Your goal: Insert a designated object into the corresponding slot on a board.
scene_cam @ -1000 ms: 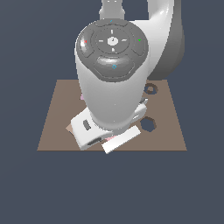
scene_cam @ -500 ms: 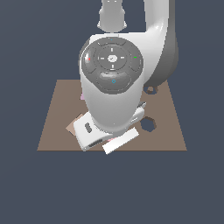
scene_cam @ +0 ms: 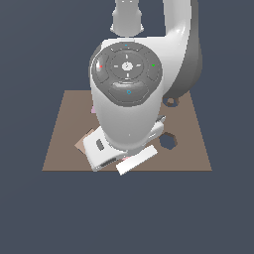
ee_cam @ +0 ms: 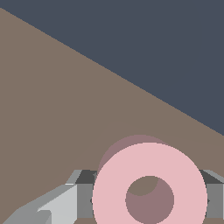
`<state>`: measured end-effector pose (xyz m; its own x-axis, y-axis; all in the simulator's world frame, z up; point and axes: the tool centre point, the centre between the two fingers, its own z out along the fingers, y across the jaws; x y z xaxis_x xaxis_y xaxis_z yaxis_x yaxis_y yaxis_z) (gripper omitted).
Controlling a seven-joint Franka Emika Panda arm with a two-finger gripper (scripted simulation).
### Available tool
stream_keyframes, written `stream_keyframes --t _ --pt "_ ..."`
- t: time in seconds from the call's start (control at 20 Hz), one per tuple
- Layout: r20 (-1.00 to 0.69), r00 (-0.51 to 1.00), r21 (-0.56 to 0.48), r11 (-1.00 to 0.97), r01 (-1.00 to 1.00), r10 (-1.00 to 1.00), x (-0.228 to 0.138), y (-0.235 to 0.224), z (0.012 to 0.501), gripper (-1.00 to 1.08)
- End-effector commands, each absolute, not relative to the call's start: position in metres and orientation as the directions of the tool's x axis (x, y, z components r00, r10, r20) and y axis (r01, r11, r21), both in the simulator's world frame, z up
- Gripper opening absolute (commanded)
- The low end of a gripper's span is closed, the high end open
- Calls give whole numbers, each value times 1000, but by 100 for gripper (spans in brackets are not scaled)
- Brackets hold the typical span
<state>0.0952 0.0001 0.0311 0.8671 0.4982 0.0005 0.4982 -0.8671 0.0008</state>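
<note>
Clamping the pink ring edge-on over the board, the gripper risks slipping it before the far-right slot.

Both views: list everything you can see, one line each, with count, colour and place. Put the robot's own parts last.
board: one, brown, flat under the arm, filling most of the wrist view too.
ring: one, pink, round centre hole, between the gripper fingers in the wrist view, held above the board.
ring-shaped slot: one, dark, partly hidden behind the arm toward the exterior view's right.
hexagonal hole: one, dark, in the board on the exterior view's right.
pink piece: one sliver, at the arm's edge on the exterior view's left; shape hidden.
arm: one, white and grey, covering the board's middle.
gripper: one, grey fingers either side of the ring.
</note>
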Motion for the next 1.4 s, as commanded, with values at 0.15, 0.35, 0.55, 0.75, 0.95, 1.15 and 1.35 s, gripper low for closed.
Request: stream_keyframes --t 0.15,0.35,0.55,0.75,0.95,1.15,1.35 --pt "-1 867 0 -867 498 498 95 0 33 -100" --pt "-1 859 0 -859 511 511 95 2 33 -100" --pt "-1 835 0 -835 550 550 97 9 33 -100" --pt "0 791 0 -791 612 612 99 19 34 -100" --pt "0 721 0 -721 692 692 100 34 34 -100" --pt "0 619 1 -619 785 785 100 54 35 -100" --pt "0 480 1 -480 877 877 95 77 36 -100"
